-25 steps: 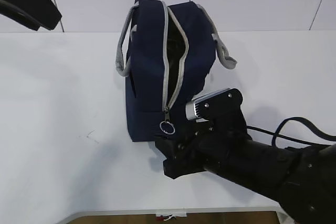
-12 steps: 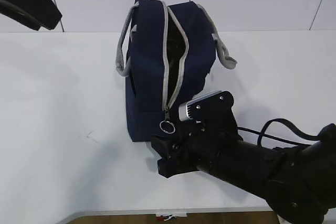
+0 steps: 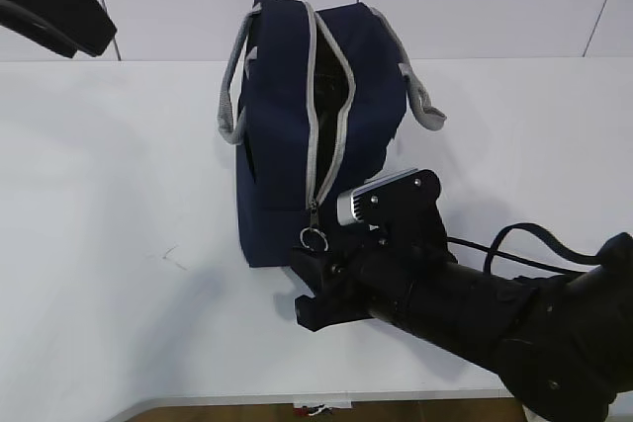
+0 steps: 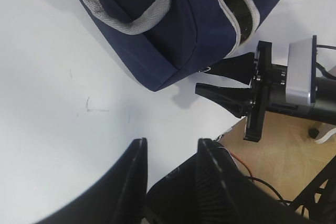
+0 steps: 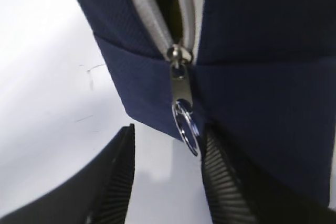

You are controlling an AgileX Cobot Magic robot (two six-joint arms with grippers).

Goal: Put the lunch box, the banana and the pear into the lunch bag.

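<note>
Right gripper (image 5: 168,182) advanced, narrower — gapped beside zipper ring (image 5: 186,124) | lunch bag (image 3: 297,96) unzipped

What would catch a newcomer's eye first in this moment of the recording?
The big navy lunch bag standing mid-table with its grey zipper partly open. Right at its near end, the right gripper has its fingers either side of the zipper's metal pull ring, not visibly clamped on it. The left gripper hangs over bare white table, off to the bag's left, holding nothing.
</note>
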